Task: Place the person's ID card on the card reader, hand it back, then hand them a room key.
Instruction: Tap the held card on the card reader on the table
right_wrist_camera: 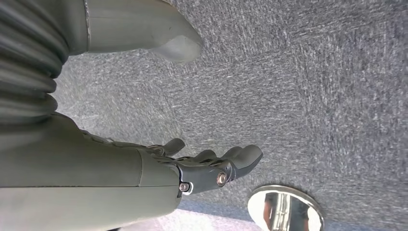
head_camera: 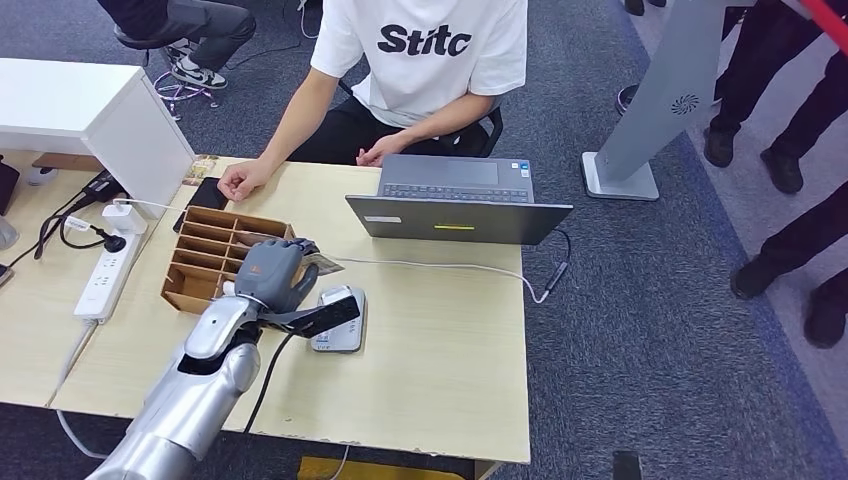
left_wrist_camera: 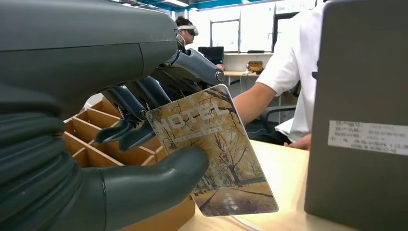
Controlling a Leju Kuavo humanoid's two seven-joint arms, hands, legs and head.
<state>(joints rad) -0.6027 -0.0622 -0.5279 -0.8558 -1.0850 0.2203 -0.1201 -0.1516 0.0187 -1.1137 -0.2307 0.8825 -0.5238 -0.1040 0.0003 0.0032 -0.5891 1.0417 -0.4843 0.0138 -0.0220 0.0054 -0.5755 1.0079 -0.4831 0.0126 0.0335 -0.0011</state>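
Note:
My left hand [head_camera: 268, 277] hovers over the table between the wooden card tray [head_camera: 196, 262] and the grey card reader [head_camera: 338, 318]. It pinches a hotel room key card [left_wrist_camera: 214, 151] printed with autumn trees between thumb and fingers; the card's edge [head_camera: 322, 264] pokes out toward the laptop. The person in a white T-shirt [head_camera: 425, 50] sits across the table, one hand [head_camera: 238, 181] resting on the table near a black phone. My right hand [right_wrist_camera: 211, 166] hangs over grey carpet, fingers apart and holding nothing.
An open grey laptop [head_camera: 458, 198] stands at the table's far side, its cable [head_camera: 440, 266] running across the top. A white power strip [head_camera: 105, 270] and plugs lie at left by a white box [head_camera: 95, 115]. A grey floor stand [head_camera: 660, 100] and bystanders' legs are at right.

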